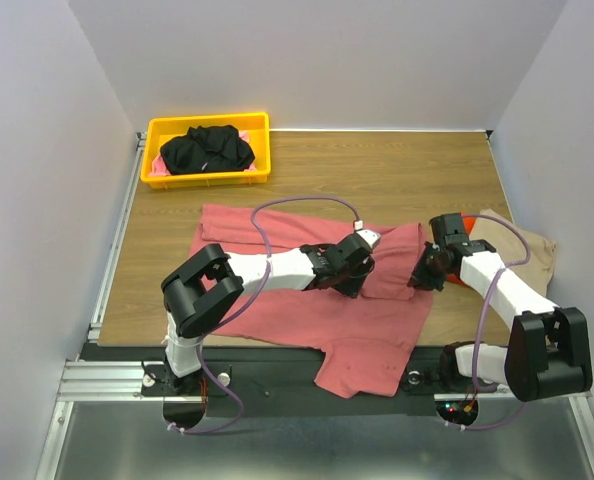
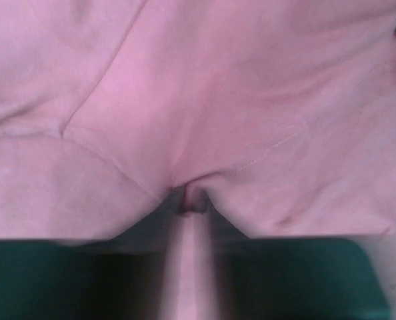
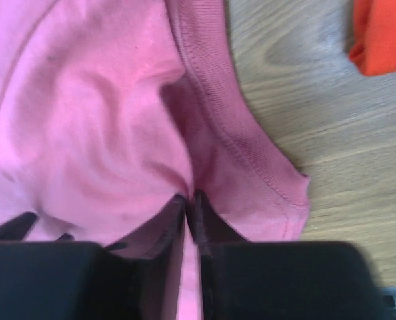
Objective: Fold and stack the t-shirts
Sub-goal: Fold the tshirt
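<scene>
1. Under both hands lies the dusty-red t-shirt, spread on the worktop, its near part overhanging the edge.
2. The left hand is letting go of a pucker of cloth, and creases run into it.
3. The right hand has its fingers together on a fold just inside the ribbed edge band. This looks like a paired release, to let go of the fold.
4. The tan t-shirt lies just beyond the right hand. The black t-shirt sits in the yellow bin, well beyond the left. Both seem to be waiting.
</scene>
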